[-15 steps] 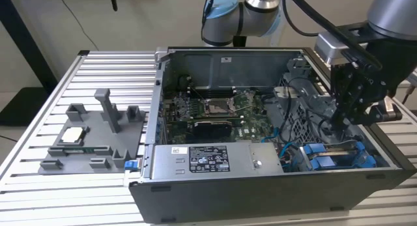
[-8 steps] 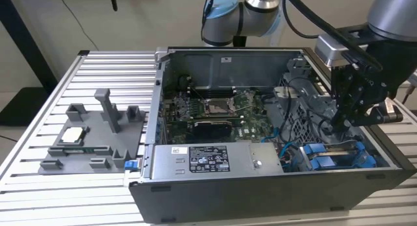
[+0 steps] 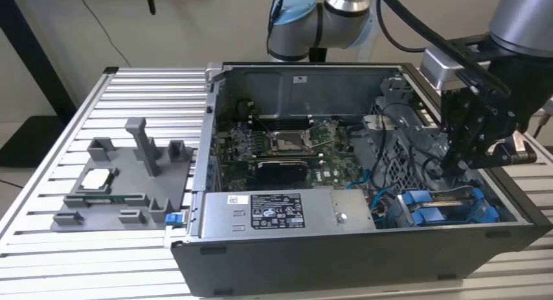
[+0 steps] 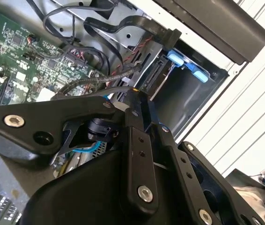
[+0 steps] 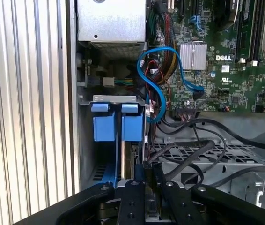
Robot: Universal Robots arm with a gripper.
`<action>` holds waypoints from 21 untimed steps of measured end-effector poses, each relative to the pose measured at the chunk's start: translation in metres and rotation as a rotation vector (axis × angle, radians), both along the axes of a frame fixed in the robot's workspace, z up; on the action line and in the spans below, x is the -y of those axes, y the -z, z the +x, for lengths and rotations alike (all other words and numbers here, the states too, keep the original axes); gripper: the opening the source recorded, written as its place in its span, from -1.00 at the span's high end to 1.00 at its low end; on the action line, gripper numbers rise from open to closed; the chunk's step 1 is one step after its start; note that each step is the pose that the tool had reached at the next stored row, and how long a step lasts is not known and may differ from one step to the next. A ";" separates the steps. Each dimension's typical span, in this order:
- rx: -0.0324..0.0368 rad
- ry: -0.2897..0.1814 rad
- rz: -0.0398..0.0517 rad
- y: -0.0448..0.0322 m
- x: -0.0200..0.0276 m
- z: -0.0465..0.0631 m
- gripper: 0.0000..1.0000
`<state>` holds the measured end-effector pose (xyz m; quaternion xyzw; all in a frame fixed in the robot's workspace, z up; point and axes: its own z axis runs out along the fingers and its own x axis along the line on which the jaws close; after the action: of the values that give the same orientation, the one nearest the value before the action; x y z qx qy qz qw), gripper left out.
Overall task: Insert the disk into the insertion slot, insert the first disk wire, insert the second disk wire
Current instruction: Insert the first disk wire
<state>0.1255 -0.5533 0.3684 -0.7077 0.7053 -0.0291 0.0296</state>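
Observation:
My gripper (image 3: 451, 169) hangs inside the open computer case at the exterior view's right, just above the insertion slot (image 3: 449, 206) with its bright blue tabs (image 5: 118, 126). The disk (image 5: 133, 157) sits edge-on in that slot, between the blue rails. The black fingers (image 4: 133, 110) are drawn together, and a black disk wire (image 5: 184, 154) ends right at the tips. In both wrist views the gripper (image 5: 147, 166) is beside the slot's end, with more black wires (image 4: 90, 84) looping close by.
A blue data cable (image 5: 160, 79) curls between the slot and the green motherboard (image 3: 285, 141). The grey power supply box (image 3: 276, 209) fills the case's front. A grey fixture (image 3: 129, 177) with small parts lies on the ribbed table at the exterior view's left. The case walls (image 3: 509, 203) hem in the gripper.

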 end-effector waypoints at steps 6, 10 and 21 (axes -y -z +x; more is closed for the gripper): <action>0.0000 0.000 -0.0031 0.0014 0.0000 0.002 0.62; 0.0000 0.000 -0.0060 0.0024 0.0000 0.003 0.62; 0.0000 0.000 -0.0166 0.0059 0.0000 0.004 0.62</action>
<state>0.1297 -0.5534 0.3625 -0.7080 0.7050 -0.0350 0.0238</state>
